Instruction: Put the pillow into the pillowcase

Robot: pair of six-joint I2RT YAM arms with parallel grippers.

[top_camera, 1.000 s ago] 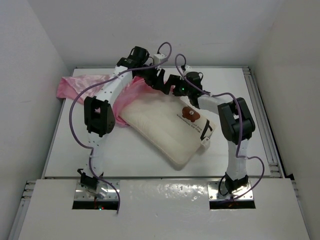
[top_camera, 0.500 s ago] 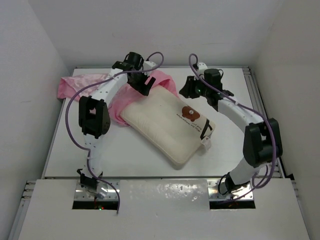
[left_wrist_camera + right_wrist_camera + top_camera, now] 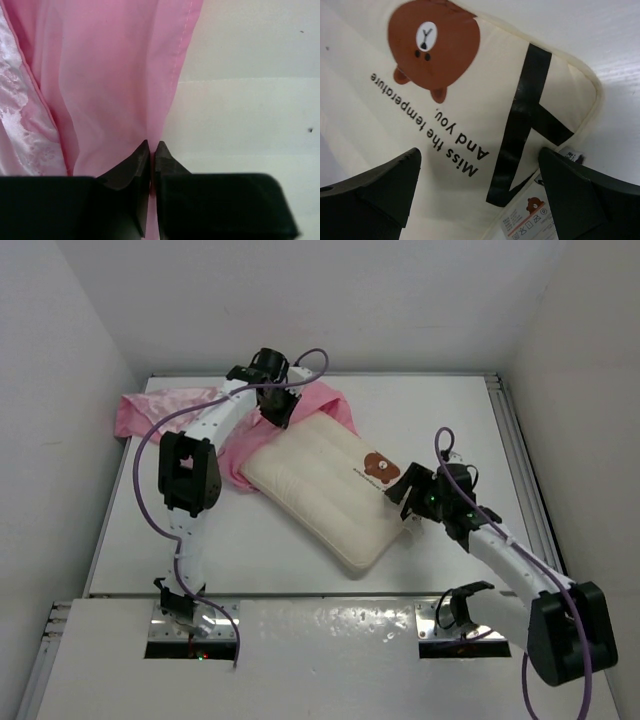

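- Your left gripper [image 3: 279, 412] is pressed together on a fold of the pillowcase [image 3: 170, 405], at the far side of the table [image 3: 460, 420]. In the left wrist view the fingertips [image 3: 142, 155] meet on the pink satin right beside its stitched hem.
- Your right gripper [image 3: 407, 494] is spread wide and holds nothing. It hovers over the near-right end of the pillow [image 3: 320, 490].
- In the right wrist view the two fingers [image 3: 395, 185] are spread over the pillow's printed end. The bear print [image 3: 434, 31] lies beyond them and the white tag [image 3: 527, 217] hangs off the edge just beside the right finger.
- The pillow lies flat in the middle of the table, set on a diagonal.
- Its long axis runs from the far-left, where the pink fabric bunches against it, to the near-right, where your open gripper waits.
- The rest of the pillowcase trails off to the far-left corner of the table. Whether the pillow's far end already sits inside the mouth cannot be told from above.
- The coming move likely turns on that diagonal. The case lies far-left of the pillow and the right arm sits at the opposite, tagged end.
- A push or a grip-and-slide from your right arm would therefore need to travel along the long axis, toward the fabric your left gripper is pinching.
- The left arm is the nearer one to the case and the right arm the nearer one to the pillow's free end.
- One risk is that thin satin held at a single point may sag shut ahead of the pillow's broad end.
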